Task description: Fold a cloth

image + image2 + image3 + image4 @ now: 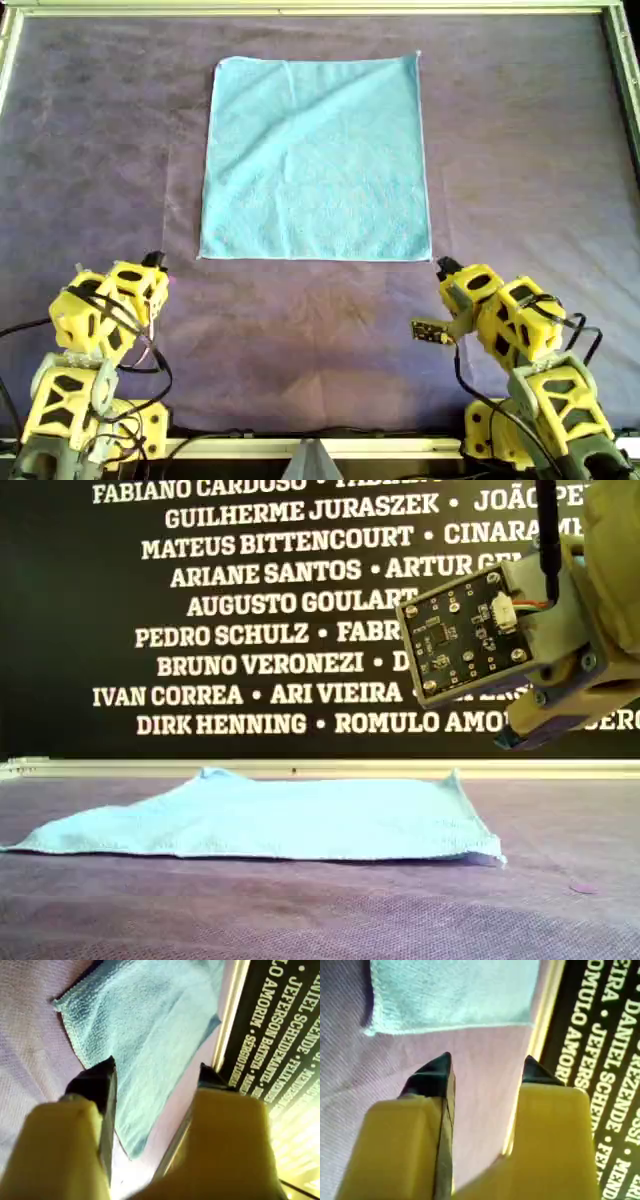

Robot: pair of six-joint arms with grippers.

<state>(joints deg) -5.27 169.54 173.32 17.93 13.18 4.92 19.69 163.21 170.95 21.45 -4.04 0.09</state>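
My first gripper [156, 1070] stood open, its two black-tipped yellow fingers well apart with nothing between them. In the overhead view it sat in the lower left of the frame [155, 262], just beside the near left corner of the light sky-blue square terry cloth [315, 160]. Whether a fingertip actually touched the hem there I could not tell. Its own camera looked diagonally across the cloth [150, 1025].

My second gripper [487, 1062] was open too, at a moderate gap and holding nothing, over bare table. In the overhead view it lay in the lower right of the frame [445, 266], just beside the cloth's near right corner. In its wrist view the cloth [455, 990] lay to one side of the fingers, not between them.

A small dark circuit board [430, 330] hung on the second arm just behind the gripper. It filled the upper right of the exterior view [465, 635].

The cloth lay spread open and nearly flat in the upper centre of the overhead view, with soft diagonal creases across it. In the exterior view it [290, 820] sat low across the middle of the frame.

It rested on the dark purple cloth-covered table [540, 150], which was edged by a pale rim [320, 8]. Beyond the rim rose a black banner with white names [300, 630].
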